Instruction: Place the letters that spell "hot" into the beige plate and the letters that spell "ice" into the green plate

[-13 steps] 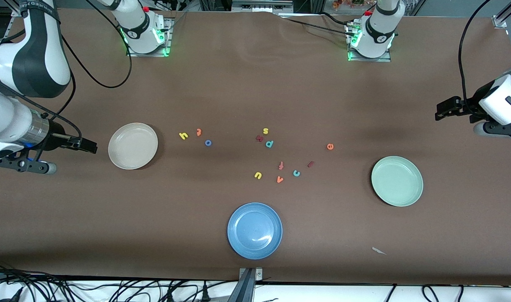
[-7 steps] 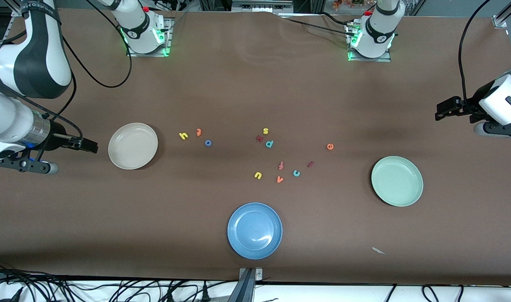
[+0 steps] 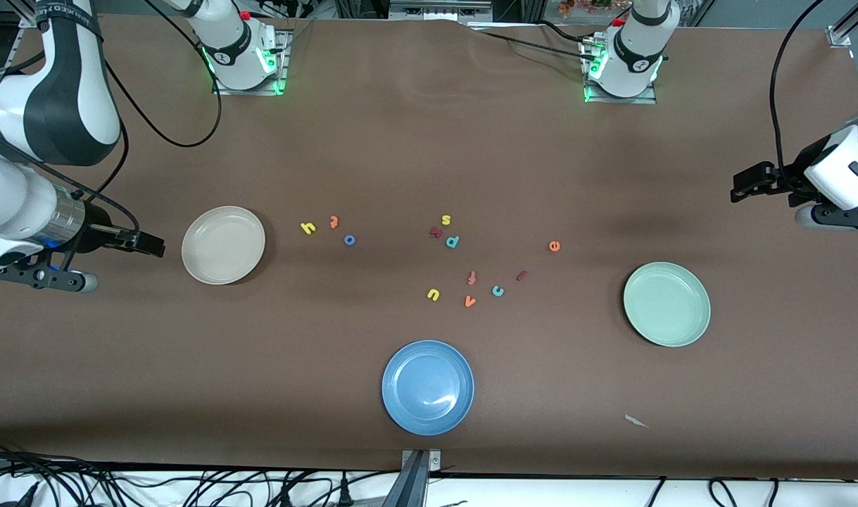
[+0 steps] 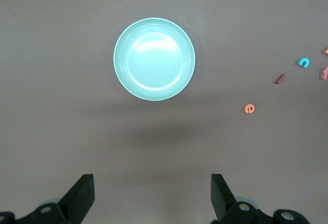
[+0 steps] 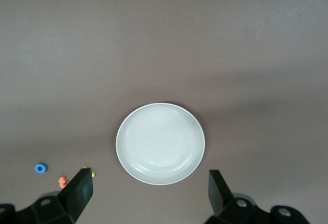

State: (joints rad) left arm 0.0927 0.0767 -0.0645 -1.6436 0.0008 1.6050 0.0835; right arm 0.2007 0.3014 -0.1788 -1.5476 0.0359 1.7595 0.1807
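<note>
The beige plate point(image 3: 223, 245) lies toward the right arm's end of the table, with the yellow h point(image 3: 307, 227), orange t point(image 3: 334, 222) and blue o point(image 3: 350, 240) beside it. The green plate point(image 3: 666, 304) lies toward the left arm's end. The orange e point(image 3: 554, 246), dark red i point(image 3: 521, 275) and teal c point(image 3: 497, 291) sit between it and the table's middle. My right gripper point(image 3: 154, 246) hovers open and empty beside the beige plate point(image 5: 160, 143). My left gripper point(image 3: 738, 184) hangs open and empty over bare table near the green plate point(image 4: 154, 59).
A blue plate point(image 3: 427, 386) lies nearest the front camera. Other letters are scattered mid-table: yellow s point(image 3: 446, 220), teal p point(image 3: 452, 241), yellow u point(image 3: 433, 294), orange v point(image 3: 469, 302), reddish f point(image 3: 472, 278). A white scrap point(image 3: 635, 421) lies near the front edge.
The right arm has shifted very slightly. The left arm, the letters and the plates have stayed where they were.
</note>
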